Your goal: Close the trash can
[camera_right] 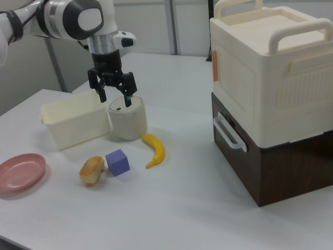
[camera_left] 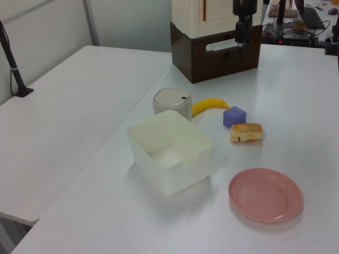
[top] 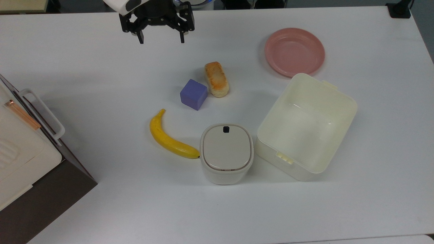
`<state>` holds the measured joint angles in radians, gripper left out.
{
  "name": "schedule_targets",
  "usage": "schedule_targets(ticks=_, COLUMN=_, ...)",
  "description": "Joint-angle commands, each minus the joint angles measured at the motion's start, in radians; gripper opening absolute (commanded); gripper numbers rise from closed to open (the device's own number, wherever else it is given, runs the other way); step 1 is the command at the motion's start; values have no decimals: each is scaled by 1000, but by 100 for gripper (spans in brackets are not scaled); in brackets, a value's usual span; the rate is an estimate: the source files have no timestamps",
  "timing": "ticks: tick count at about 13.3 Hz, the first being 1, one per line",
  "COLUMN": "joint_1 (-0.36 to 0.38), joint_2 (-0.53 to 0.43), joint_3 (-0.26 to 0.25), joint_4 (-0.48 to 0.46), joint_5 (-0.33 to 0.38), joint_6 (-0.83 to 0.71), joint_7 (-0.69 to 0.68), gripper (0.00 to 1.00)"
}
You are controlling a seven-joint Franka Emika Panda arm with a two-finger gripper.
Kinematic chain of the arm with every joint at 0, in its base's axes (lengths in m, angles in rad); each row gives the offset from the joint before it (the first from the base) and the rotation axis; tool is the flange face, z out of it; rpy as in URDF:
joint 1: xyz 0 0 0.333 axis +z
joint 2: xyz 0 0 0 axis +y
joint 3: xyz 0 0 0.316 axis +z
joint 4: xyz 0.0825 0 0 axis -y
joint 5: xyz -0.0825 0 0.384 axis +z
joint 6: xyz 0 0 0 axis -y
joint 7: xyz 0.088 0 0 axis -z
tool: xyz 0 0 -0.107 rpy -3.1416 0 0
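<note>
The trash can [top: 226, 153] is a small cream-white rounded bin standing near the table's middle, and its beige lid with the black button lies flat on top. It also shows in the left view [camera_left: 172, 102] and in the right view [camera_right: 128, 121]. My gripper [top: 161, 40] hangs open and empty over the table at the top view's upper edge, well apart from the bin. In the right view the gripper [camera_right: 115, 97] appears in front of the bin's top. In the left view the gripper [camera_left: 241, 45] hangs before the brown cabinet.
A banana [top: 169, 140] lies touching the bin on the top view's left. A purple cube [top: 193, 94] and a bread roll [top: 216, 79] sit between gripper and bin. A lidless cream tub [top: 307, 126], a pink plate [top: 294, 51] and a tall cabinet [camera_right: 270, 99] stand around.
</note>
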<state>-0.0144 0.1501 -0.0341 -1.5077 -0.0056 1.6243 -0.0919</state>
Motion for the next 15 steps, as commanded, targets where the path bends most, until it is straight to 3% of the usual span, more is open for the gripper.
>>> schedule_targets(ticks=1, joint_1=-13, joint_2=-47, joint_3=-1, joint_4=-29, joint_5=-11, joint_6=-11, joint_7=6, gripper=100)
schedule_targets(ticks=7, joint_1=-13, joint_2=-53, joint_3=3, joint_4=-54, joint_5=-11, joint_6=-24, joint_7=6, gripper=100)
schedule_targets(ticks=12, joint_1=-9, joint_2=-214, joint_3=2, joint_4=-299, joint_5=-8, joint_6=188, joint_7=8, gripper=100)
schedule_targets(ticks=15, joint_1=4, joint_2=-207, joint_3=2, joint_4=-312, joint_5=-8, joint_6=201, joint_7=9, gripper=100)
